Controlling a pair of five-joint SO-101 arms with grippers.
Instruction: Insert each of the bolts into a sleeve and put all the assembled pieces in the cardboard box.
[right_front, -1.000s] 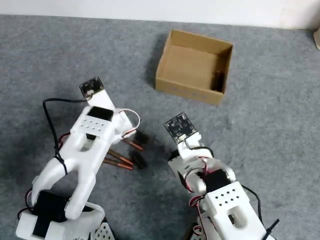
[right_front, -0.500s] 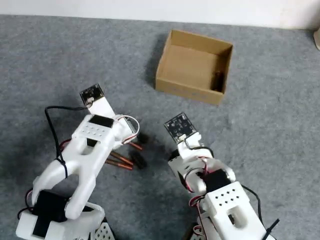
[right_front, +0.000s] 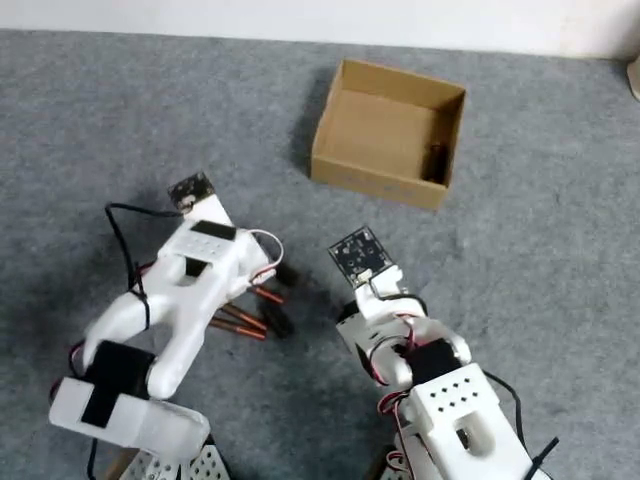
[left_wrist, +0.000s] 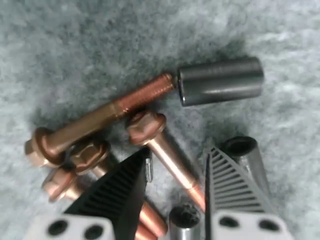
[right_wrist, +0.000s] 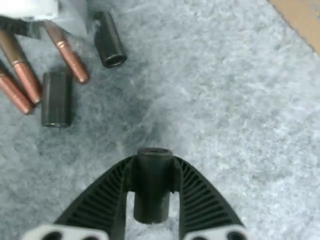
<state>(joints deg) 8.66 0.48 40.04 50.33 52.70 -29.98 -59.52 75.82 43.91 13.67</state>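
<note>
- Left hand (left_wrist: 172, 200) spread, jaws straddling one copper bolt (left_wrist: 167, 160). The bolt's long axis slants slightly across the gap, flanged hex head beyond the jaw tips and shaft running back toward the palm.
- Right hand (right_wrist: 152, 166) pinching a smooth dark sleeve (right_wrist: 151, 197), open bore pointing away from the palm.
- Bolt lies well apart from the cardboard box (right_front: 375, 185), on its arm-base side, and the left hand is the nearer one.
- Other bolts (left_wrist: 90, 127) shiny and threaded; loose sleeve (left_wrist: 220, 80) a matte cylinder; tabletop (right_front: 540, 280) fuzzy grey.
- Dark item (right_front: 437, 160) in the box's corner, possibly an assembled piece.
</note>
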